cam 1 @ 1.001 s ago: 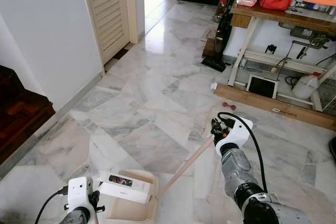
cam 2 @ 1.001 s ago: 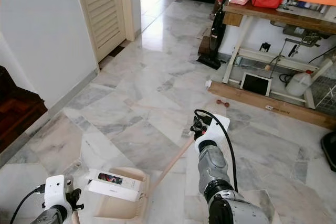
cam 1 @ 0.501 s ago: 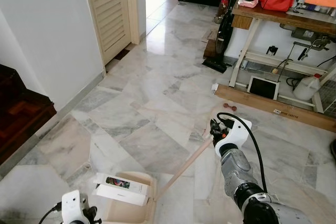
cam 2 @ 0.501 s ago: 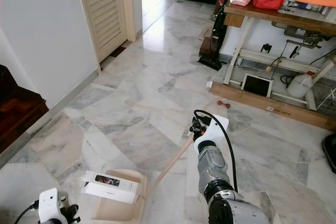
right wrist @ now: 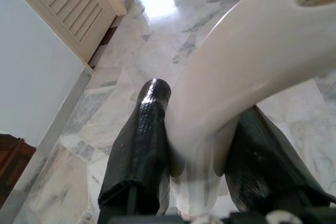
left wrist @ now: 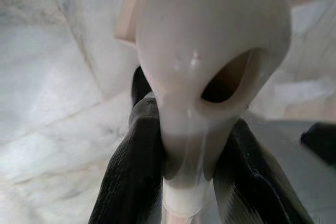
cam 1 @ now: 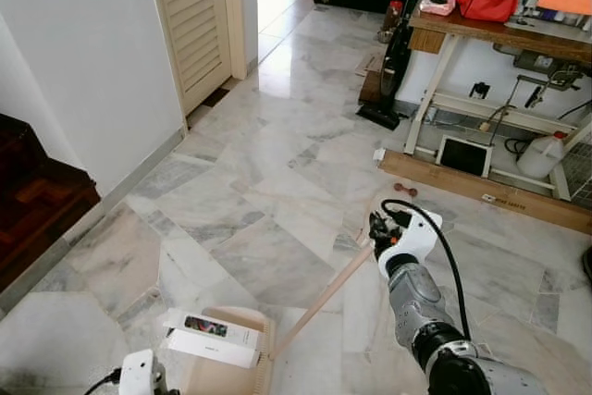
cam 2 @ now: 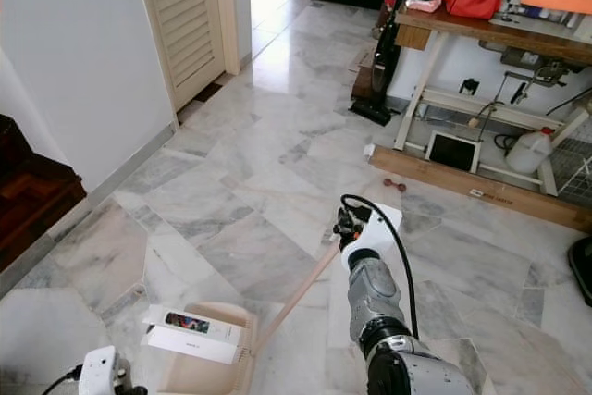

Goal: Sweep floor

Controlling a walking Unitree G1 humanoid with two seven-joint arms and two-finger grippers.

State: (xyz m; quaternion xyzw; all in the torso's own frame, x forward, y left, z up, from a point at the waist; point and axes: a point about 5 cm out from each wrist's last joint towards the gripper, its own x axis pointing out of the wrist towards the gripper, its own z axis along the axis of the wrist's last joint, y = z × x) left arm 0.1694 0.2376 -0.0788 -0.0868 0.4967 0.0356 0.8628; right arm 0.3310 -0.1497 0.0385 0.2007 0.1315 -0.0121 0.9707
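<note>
The dustpan handle point(cam 1: 324, 300) is clamped near its top by the right gripper point(right wrist: 194, 145); it is judged light and stiff. The broom handle point(left wrist: 210, 51), smooth and likely slippery, is pinched at its neck by the left gripper point(left wrist: 191, 166).

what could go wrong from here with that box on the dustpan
1. The white box lies across the edge of the beige dustpan, partly overhanging; a tilt of the pan could tip it back onto the marble floor.
2. The right gripper holds the dustpan handle near its top end, so control of the low end at the pan may be loose.
3. The left gripper clamps the broom handle near its tip; it might twist.
</note>
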